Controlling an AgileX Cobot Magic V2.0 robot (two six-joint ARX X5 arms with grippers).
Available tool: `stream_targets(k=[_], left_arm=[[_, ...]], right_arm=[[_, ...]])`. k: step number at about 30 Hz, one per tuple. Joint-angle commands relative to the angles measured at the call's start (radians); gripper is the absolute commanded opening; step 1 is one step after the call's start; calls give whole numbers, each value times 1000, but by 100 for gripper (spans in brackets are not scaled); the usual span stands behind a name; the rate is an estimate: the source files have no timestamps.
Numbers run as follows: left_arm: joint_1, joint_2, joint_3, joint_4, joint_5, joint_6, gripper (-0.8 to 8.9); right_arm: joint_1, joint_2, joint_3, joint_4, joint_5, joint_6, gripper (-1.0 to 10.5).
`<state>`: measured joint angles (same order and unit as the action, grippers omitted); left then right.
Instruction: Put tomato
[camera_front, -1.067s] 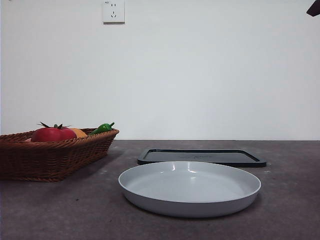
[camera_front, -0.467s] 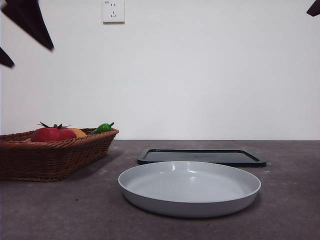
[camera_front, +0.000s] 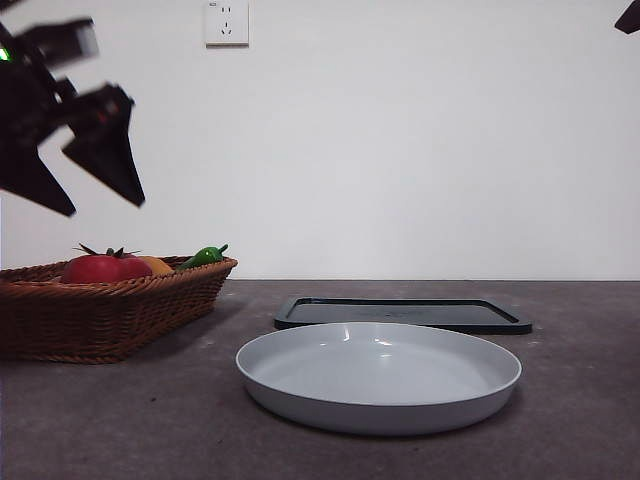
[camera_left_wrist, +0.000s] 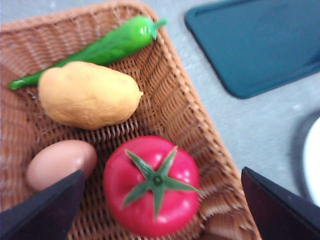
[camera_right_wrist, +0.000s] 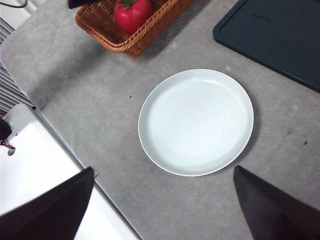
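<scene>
The tomato (camera_left_wrist: 152, 186) lies stem up in the wicker basket (camera_left_wrist: 197, 130), near its corner, with an egg (camera_left_wrist: 61, 163) just beside it, a potato (camera_left_wrist: 87, 94) near it and a green pepper (camera_left_wrist: 102, 47) along the basket's far side. The left gripper (camera_front: 88, 178) hangs above the basket, jaws spread wide and empty — the tomato sits between them in its wrist view. On the table (camera_front: 560, 420) stand a pale plate (camera_front: 380, 375) and, behind it, a dark tray (camera_front: 403, 313). The right gripper (camera_right_wrist: 162, 212) waits high over the plate, jaws spread.

Glossy smooth tomato (camera_left_wrist: 152, 186), rough woven wicker basket (camera_left_wrist: 185, 115), smooth glazed plate (camera_right_wrist: 196, 122), matt speckled tabletop (camera_right_wrist: 100, 90)
</scene>
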<state>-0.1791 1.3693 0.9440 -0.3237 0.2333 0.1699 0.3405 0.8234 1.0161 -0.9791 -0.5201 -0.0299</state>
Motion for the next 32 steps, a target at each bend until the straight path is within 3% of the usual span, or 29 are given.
stream_targets(k=[1, 23, 28, 32], left_arm=[[-5, 58, 17, 37, -2, 37, 500], [-11, 229, 17, 114, -2, 51, 489], [-11, 230, 17, 108, -5, 51, 367], [-11, 230, 17, 106, -5, 50, 325]], right_arm=[[6, 6, 19, 5, 0, -3, 444], [6, 6, 19, 5, 0, 4, 444], [6, 6, 19, 5, 0, 4, 444], [6, 6, 19, 5, 0, 4, 444]])
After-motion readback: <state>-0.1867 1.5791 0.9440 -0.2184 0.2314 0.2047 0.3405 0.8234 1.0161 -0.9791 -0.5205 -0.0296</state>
